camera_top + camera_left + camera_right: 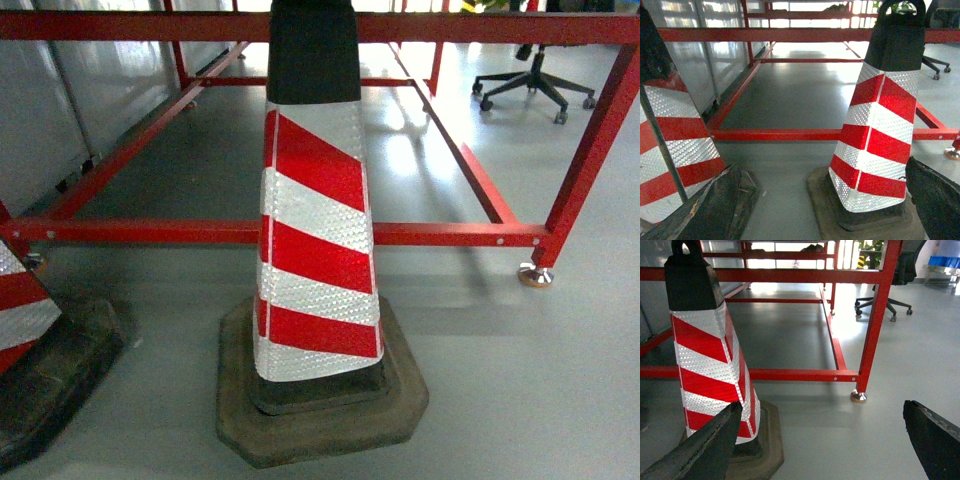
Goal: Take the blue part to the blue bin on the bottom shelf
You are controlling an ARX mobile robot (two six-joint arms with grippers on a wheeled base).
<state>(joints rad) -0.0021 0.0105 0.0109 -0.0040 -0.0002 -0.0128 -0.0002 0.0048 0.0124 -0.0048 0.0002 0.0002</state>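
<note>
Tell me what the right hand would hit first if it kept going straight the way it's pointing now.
Probably bare floor. The right hand is open, and between its fingers lies only grey floor, then the red frame's low rail farther on. The striped cone sits left of that line. Depth is uncertain.

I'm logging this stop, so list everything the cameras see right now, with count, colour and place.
Traffic cones: two, red and white striped with black tops; one straight ahead, one at far left.
Cone bases: two, dark rubber, on the floor.
Red frame: one, red steel, behind the cones.
Levelling foot: one, silver, right frame leg.
Office chair: one, black, far right.
Floor: grey.
Blue bins: blue, distant right; count unclear.
Right gripper: black jaws, spread apart.
Left gripper: black jaws, spread apart.
</note>
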